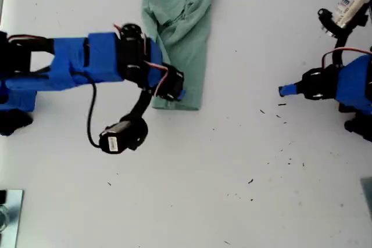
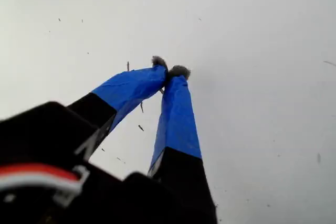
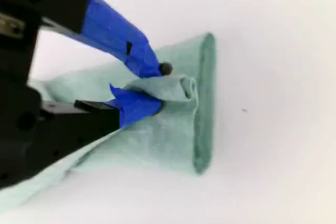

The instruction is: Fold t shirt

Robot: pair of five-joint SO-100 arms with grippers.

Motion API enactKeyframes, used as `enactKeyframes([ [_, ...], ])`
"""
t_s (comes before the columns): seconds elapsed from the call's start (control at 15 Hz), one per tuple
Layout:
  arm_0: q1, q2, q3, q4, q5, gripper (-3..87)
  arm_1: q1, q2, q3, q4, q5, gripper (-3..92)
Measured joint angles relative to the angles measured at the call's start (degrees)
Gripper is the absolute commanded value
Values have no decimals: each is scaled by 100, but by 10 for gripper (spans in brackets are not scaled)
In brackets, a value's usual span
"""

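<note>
t shirt [image 1: 180,33], a wrinkled sage-green strip, hem pinched by my second claw [image 3: 157,85]; first claw [image 2: 169,72] closed, empty.

Background: white tabletop

The tabletop [image 1: 244,213] is plain white, evenly lit, with small dark specks [image 1: 251,182] scattered toward the exterior view's lower right. No walls or windows show.
</note>
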Motion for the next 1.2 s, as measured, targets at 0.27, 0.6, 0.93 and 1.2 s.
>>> enactKeyframes([
  [0.27, 123, -343, -97, -105, 141, 283, 0, 0, 0, 0, 0, 22],
  [0.6, 53, 4034, 1942, 132, 88, 272, 0, 0, 0, 0, 70, 79],
  [0.93, -853, 8648, 9167, -1986, -800, 220, 26, 0, 0, 0, 70, 65],
  [1.2, -563, 9888, 11865, -2804, -2399, 133, 149, 0, 9, 0, 264, 22],
])
